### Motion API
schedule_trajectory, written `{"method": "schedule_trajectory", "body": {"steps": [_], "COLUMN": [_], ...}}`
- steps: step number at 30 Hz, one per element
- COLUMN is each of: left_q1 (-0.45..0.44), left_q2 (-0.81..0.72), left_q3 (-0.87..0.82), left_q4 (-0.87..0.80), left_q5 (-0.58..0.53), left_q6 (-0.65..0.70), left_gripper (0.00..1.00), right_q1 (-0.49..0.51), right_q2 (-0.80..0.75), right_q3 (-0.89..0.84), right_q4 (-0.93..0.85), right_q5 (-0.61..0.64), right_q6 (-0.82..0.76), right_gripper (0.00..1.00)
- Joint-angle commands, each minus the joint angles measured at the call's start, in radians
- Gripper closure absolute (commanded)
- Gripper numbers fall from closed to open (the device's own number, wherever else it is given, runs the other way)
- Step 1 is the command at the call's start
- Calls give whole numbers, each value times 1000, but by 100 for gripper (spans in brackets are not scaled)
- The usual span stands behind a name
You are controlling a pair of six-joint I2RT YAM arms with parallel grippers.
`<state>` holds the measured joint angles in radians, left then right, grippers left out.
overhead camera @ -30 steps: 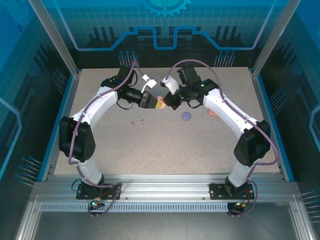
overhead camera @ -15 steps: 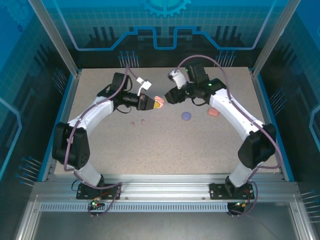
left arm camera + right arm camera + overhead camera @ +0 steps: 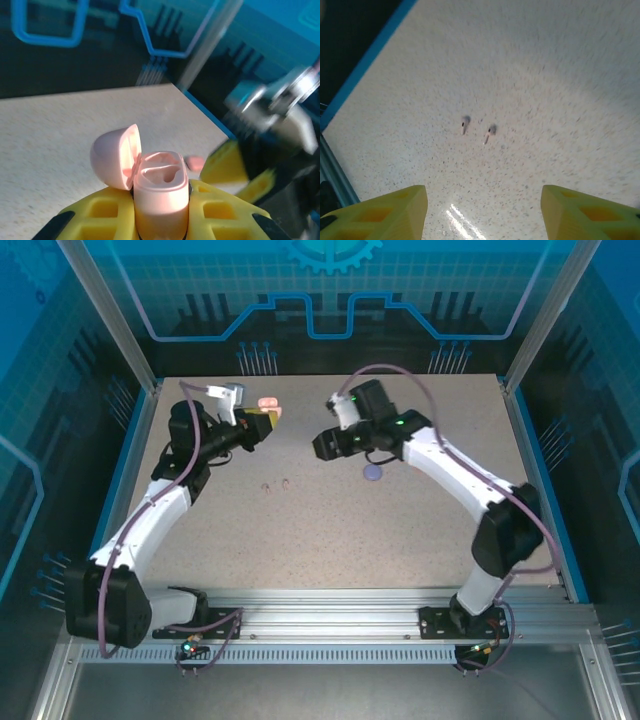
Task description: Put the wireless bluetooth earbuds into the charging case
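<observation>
My left gripper (image 3: 161, 217) is shut on a pale pink charging case (image 3: 161, 192), its lid (image 3: 114, 155) hinged open to the left and its wells facing up. From above, that left gripper (image 3: 258, 418) holds the pink case (image 3: 268, 404) over the table's far left. Two tiny pale earbuds (image 3: 465, 123) (image 3: 490, 132) lie side by side on the table ahead of my right gripper (image 3: 482, 212), whose jaws stand wide apart with nothing between them. In the top view the earbuds (image 3: 266, 485) (image 3: 287, 482) lie left of and nearer than the right gripper (image 3: 320, 447).
A round purple case (image 3: 373, 472) lies on the table just right of the right gripper. A small coral case (image 3: 194, 161) shows on the table beyond the pink case. Blue rails (image 3: 125, 475) edge the speckled table (image 3: 330, 530).
The grippers have separated. My left arm swung back and to the left with the open pink case. My right gripper opened.
</observation>
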<state>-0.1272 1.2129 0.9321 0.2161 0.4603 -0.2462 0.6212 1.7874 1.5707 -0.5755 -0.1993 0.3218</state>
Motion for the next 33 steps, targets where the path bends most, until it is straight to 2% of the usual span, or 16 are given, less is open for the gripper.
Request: {"method": "schedule_trajectory", "body": {"steps": [1,11,22,27,33], "left_q1": [0,39,107,121,126], "left_q2": [-53,-102,-125,-128,-130], "left_q3": [-33,-59,-67,-73,-85], "left_q4": [56,37,35,36,48], "left_q5": [-208,-434,-430,-410,-405], "left_q6": [-34,-101,-167,-183,-193], "left_gripper": [100,100,100,100,100], "right_q1": [73,182,258,275,280], "right_q2": [108,439,760,841,883], "right_q3": [92,394,810,902,937], "right_q4": [-55,-136,-292,-306,-312], "right_q5": [92,131,297,370,372], "right_q6": [108,121,68,57,58], "right_gripper": [39,51,55,57,60]}}
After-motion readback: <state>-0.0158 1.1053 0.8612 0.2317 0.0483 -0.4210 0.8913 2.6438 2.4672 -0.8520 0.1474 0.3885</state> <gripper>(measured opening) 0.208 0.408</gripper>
